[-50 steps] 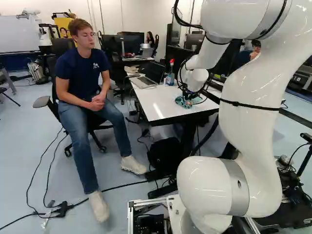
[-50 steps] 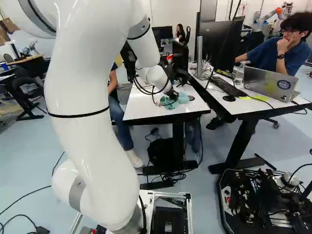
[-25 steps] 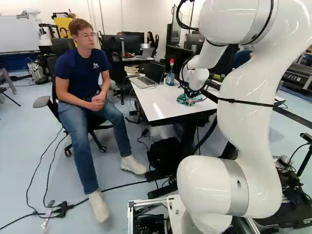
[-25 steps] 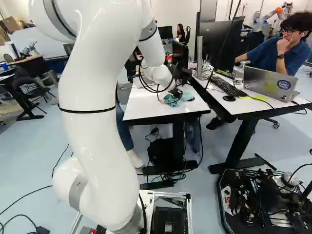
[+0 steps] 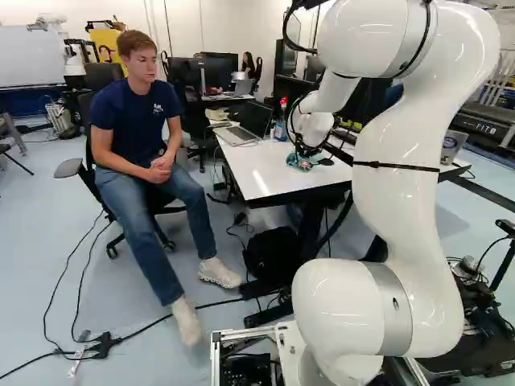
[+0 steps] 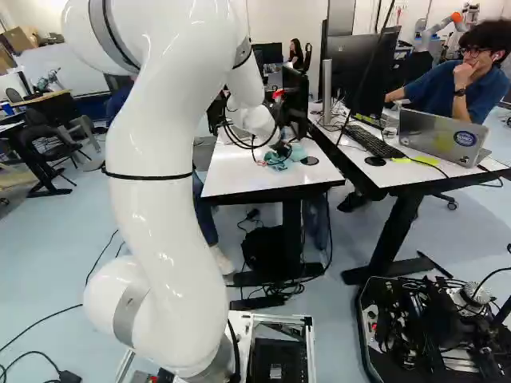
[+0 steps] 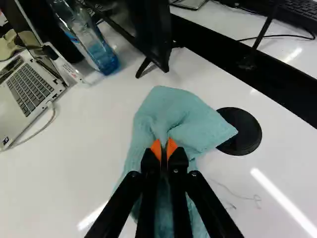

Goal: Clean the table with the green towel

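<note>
**Gripper pinching the green towel**

You have the orange pads closed on a fold of the towel, which spreads ahead of and under the gripper on the white table. Beside your gripper, a black disc meets the towel's corner; faint marks lie nearby. The spray bottle stands farther ahead.

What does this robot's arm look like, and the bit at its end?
The arm is glossy white with thick, rounded segments, silver-grey bands at joints and a thin black strap around one segment. Black cables loop outside it. The end effector is black, with two slim fingers that carry bright orange pads at their tips.
</note>
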{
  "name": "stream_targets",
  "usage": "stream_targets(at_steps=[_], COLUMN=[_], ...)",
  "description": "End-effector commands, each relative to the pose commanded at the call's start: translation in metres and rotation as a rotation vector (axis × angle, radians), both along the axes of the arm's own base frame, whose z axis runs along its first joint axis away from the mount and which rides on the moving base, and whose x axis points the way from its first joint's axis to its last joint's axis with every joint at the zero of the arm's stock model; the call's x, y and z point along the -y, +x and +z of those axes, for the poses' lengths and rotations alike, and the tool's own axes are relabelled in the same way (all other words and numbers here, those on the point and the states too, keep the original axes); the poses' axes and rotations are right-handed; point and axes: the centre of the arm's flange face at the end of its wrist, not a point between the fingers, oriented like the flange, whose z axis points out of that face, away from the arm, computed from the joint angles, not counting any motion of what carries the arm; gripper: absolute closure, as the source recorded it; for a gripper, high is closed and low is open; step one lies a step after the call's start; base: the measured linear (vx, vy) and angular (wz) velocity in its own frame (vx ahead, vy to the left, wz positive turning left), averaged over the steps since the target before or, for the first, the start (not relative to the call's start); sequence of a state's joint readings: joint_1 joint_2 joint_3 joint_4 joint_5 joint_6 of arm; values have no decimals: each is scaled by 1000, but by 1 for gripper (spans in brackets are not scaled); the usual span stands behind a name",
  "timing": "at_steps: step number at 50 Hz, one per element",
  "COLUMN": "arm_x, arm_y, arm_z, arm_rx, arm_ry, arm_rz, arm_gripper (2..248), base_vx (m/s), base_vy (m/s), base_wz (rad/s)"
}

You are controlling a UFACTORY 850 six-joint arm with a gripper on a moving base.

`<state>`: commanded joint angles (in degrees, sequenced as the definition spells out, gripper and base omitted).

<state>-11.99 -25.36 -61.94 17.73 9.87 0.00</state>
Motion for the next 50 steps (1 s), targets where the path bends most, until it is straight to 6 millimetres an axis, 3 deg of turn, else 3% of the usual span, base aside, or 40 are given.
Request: stream_targets(at_steps=[20,29,50], arm_x=[-34,-47,-44], arm_y=[-1,-12,-50], arm_z=[1,2,4], arm_rx=[-5,-12,-32], arm_ry=[1,2,6], arm_rz=[55,74,60], arm_gripper=[217,217,217], base_vx=[0,0,0], base_vy=[0,0,0], base_wz=[0,0,0])
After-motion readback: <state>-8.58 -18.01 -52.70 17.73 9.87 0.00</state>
